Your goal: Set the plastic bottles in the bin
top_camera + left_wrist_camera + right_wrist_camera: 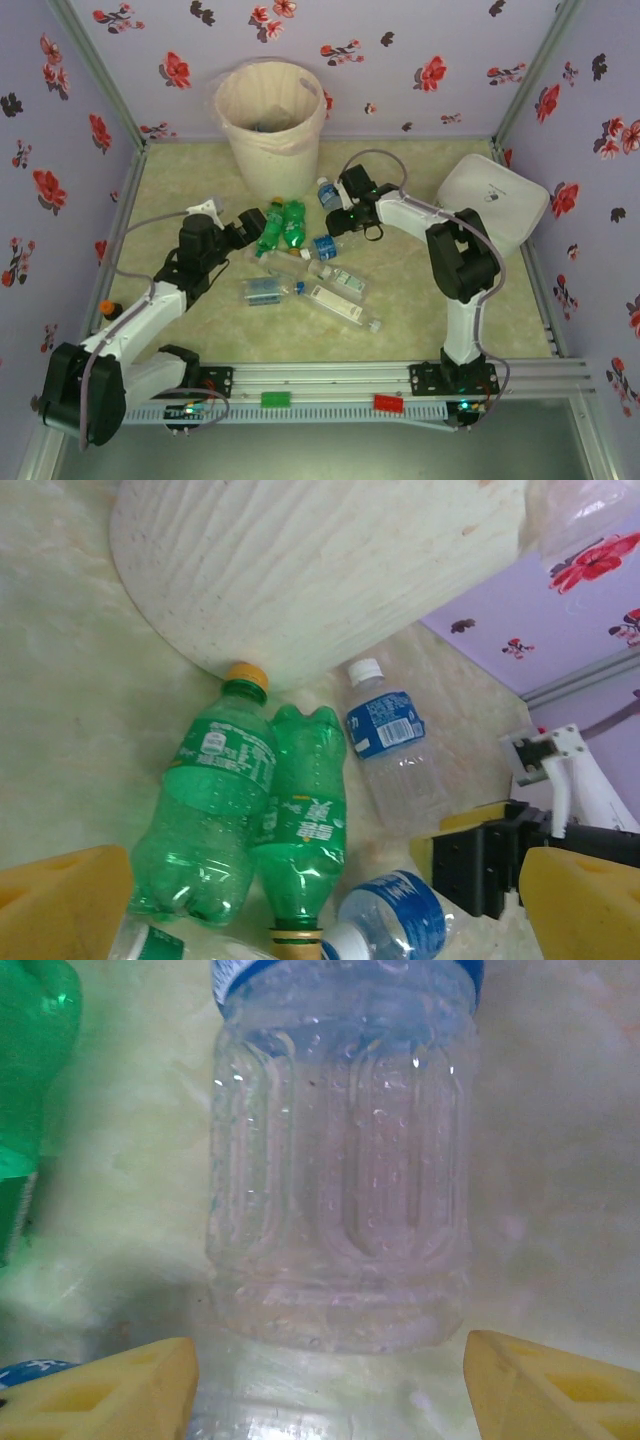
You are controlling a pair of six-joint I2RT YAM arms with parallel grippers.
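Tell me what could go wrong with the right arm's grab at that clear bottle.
The right pincer stands open at the base end of the clear blue-labelled bottle, so a shallow grip might squeeze it out. A green bottle lies close beside it and could get nudged. The left pincer hovers nearby; the two might clash.

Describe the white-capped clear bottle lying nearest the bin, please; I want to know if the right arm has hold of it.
The white-capped bottle is small, of clear ribbed plastic with a blue label below its shoulder, droplets on its wall. It lies on its side on the table, cap toward the bin, close beside a green bottle. The fingers of the right gripper flank its base; contact cannot be told.
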